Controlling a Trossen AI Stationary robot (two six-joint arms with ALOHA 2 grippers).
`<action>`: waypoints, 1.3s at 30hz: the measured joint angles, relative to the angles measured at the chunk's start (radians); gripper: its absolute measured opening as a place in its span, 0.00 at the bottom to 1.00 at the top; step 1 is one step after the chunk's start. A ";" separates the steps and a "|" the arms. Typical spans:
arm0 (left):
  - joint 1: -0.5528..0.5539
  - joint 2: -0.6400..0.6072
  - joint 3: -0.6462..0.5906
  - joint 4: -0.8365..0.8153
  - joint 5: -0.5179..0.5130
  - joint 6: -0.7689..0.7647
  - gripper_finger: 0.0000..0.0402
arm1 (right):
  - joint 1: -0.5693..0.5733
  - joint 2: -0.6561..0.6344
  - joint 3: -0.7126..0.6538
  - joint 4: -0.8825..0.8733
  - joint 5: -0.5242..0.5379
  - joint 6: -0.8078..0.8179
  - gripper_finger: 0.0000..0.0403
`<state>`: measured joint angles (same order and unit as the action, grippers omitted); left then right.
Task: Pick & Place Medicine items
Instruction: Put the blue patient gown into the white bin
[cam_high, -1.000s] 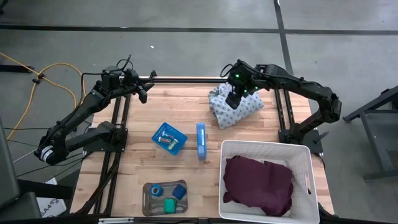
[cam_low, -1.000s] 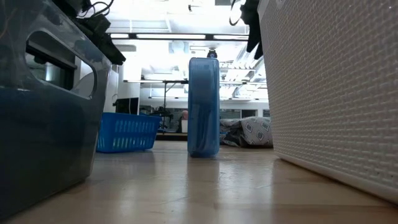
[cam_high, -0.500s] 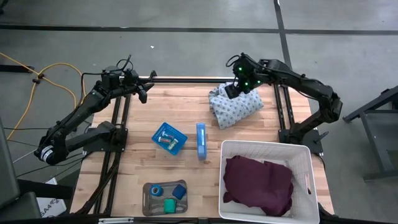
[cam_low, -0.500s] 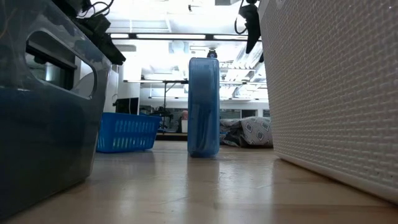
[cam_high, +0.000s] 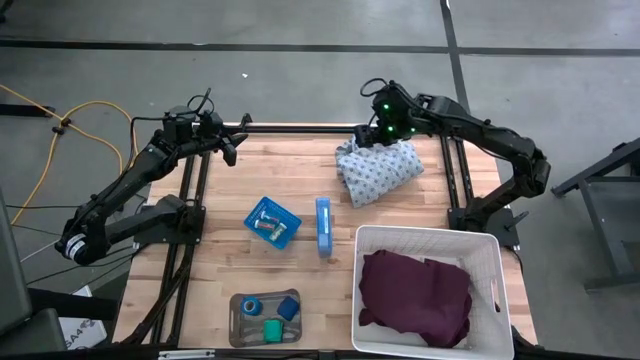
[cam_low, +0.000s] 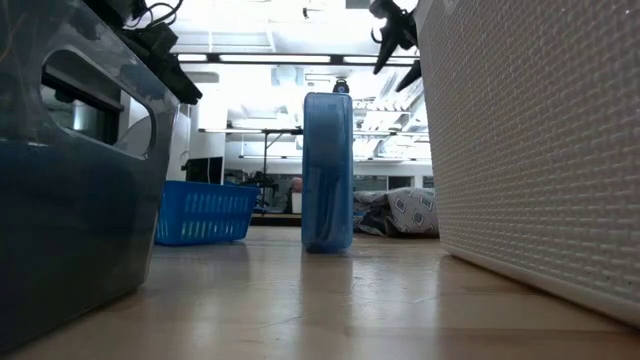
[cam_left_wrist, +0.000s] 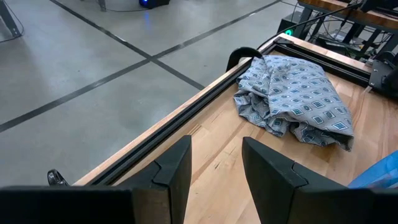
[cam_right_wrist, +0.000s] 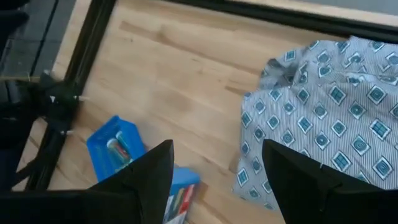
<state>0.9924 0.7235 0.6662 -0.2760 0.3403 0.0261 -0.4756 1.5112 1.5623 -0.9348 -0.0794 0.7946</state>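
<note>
A grey tray (cam_high: 238, 322) near the table's near edge holds a blue tape-like roll (cam_high: 251, 305), a green roll (cam_high: 272, 328) and a small blue block (cam_high: 289, 307). Small pale vial-like pieces (cam_high: 266, 224) lie in a little blue basket (cam_high: 283, 236), seen too in the right wrist view (cam_right_wrist: 99, 140). My right gripper (cam_high: 365, 137) (cam_right_wrist: 217, 186) hangs open above the far edge of a patterned cloth (cam_high: 376, 168). My left gripper (cam_high: 232, 148) (cam_left_wrist: 214, 168) waits open over the table's far left corner.
A blue box (cam_high: 323, 226) stands on its edge mid-table, right of the blue basket. A white laundry basket (cam_high: 480, 246) with maroon cloth (cam_high: 415, 295) fills the near right corner. The patterned cloth lies crumpled on the far right. Bare wood (cam_high: 280, 170) lies between the arms.
My right gripper has drawn back from over the middle of the patterned cloth toward the table's far edge, rising and tipping as it went. The cloth and all other things have stayed in place.
</note>
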 joint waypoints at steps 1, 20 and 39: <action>0.000 0.000 0.000 0.000 0.000 0.000 0.34 | 0.002 0.000 0.000 0.007 0.015 0.012 0.58; 0.000 0.000 0.000 0.000 0.000 0.000 0.34 | 0.018 0.000 0.000 -0.042 0.076 0.095 0.76; 0.000 0.000 0.000 0.000 0.000 0.000 0.34 | -0.072 0.000 0.000 -0.038 -0.051 0.013 0.98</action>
<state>0.9924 0.7236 0.6662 -0.2760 0.3401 0.0263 -0.5475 1.5108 1.5623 -0.9732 -0.1307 0.8078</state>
